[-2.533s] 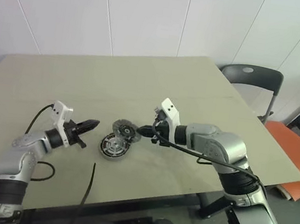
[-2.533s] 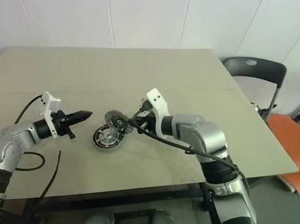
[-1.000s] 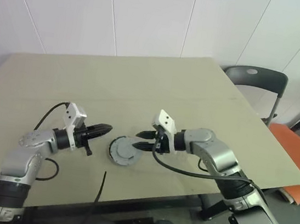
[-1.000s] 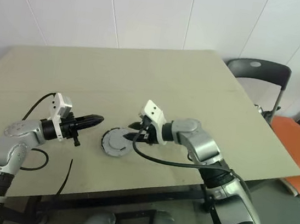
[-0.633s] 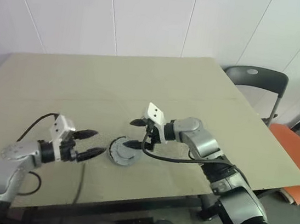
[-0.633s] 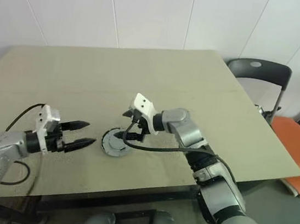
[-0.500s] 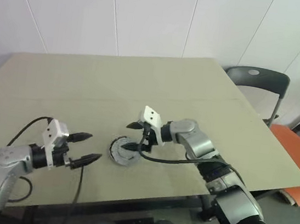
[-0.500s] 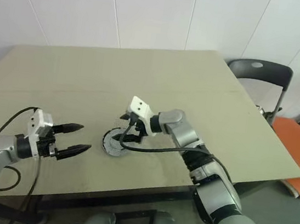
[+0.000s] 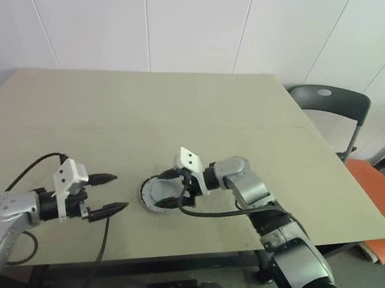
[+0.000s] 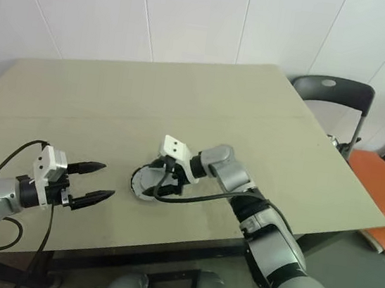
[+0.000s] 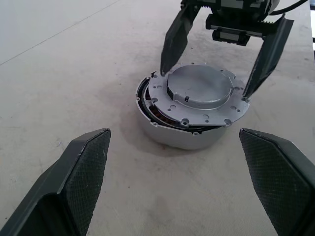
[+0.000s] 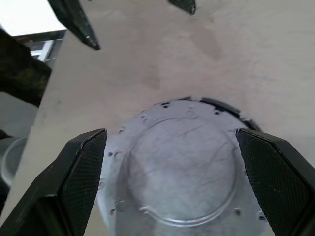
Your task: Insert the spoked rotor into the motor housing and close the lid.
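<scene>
The motor housing [image 11: 182, 140], a short silvery can, stands on the table [image 9: 182, 114] near its front edge. A flat grey lid [image 11: 199, 88] with a raised round centre lies on top, slightly askew, and a sliver of red-copper ring [image 11: 147, 105] shows under it. The spoked rotor is hidden. My right gripper [image 9: 163, 190] is open, its fingers [image 11: 173, 39] straddling the lid close to its rim. My left gripper [image 9: 119, 191] is open and empty, a hand's width to the left of the housing and pointing at it.
A black cable [image 9: 104, 235] runs across the table's front edge. A dark chair [image 9: 325, 105] and an orange panel [image 9: 378, 190] stand beyond the table's right side. A white wall rises behind the table.
Both grippers have opened. My left gripper drew back toward me, away from the housing. My right gripper swung round so that its fingers now straddle the lid.
</scene>
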Robot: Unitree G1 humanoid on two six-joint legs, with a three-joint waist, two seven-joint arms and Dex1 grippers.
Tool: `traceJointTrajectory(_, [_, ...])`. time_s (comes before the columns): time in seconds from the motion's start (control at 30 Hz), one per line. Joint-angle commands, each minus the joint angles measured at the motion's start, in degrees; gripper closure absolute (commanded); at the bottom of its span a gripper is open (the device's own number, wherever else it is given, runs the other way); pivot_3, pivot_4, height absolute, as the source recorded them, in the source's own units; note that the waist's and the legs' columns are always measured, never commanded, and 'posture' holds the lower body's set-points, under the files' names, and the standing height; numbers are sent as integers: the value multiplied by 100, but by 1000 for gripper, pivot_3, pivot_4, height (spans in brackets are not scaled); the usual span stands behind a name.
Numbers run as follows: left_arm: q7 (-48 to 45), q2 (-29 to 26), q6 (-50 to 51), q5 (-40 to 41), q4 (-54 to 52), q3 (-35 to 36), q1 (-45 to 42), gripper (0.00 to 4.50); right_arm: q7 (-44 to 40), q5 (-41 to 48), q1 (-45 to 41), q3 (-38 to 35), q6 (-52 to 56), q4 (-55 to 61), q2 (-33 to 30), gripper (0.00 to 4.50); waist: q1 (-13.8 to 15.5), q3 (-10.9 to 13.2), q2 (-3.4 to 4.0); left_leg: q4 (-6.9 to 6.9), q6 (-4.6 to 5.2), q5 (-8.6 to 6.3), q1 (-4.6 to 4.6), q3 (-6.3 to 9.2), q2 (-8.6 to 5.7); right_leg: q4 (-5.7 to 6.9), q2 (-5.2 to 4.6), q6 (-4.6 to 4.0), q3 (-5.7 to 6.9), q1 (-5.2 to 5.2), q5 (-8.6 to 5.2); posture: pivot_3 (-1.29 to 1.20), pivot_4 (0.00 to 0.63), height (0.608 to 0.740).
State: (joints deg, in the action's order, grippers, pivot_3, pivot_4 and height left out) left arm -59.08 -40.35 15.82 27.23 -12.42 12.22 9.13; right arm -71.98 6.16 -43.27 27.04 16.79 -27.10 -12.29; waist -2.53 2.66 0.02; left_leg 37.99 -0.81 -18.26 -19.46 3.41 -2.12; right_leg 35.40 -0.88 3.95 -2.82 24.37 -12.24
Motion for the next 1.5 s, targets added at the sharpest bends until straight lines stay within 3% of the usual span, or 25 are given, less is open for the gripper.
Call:
traceJointTrajectory(0.03, [59,27,-78,26,-51,32,-120,47,78,-333,-71,137,-539,-83,33,96,0,0,-1,0,0,0,1,0,0,1,0,0,0,0,0,0,0,740])
traceJointTrajectory(0.4, [180,122,1,43,-112,-26,-215,47,488,-742,-233,94,-1259,-936,418,96,-7,-3,-3,2,-3,2,11,0,1,17,5,-2,-1,-2,1,0,0,740])
traceJointTrajectory(0.57, [191,111,15,57,-111,-29,-222,0,290,-709,-151,103,-1129,-862,397,1235,-7,-3,-2,5,-3,2,14,-1,1,23,5,-2,-1,-5,0,0,0,740])
traceJointTrajectory(1.03, [272,181,59,39,-96,-122,-259,0,798,-223,-336,-666,-278,-955,913,1223,-14,-2,-1,6,-5,3,14,-1,1,32,7,-3,-2,0,1,0,0,740])
traceJointTrajectory(1.33, [298,188,34,23,-61,-135,-252,0,913,-446,-316,-563,-430,-1091,872,1223,-10,-3,-2,10,-7,5,12,-1,0,40,7,-4,-3,3,0,0,0,740])
traceJointTrajectory(1.5, [297,191,19,8,-35,-130,-251,0,569,-418,-165,-484,-354,-922,793,1223,-7,-3,-2,11,-8,5,13,-1,0,41,8,-4,-2,3,0,0,0,740])
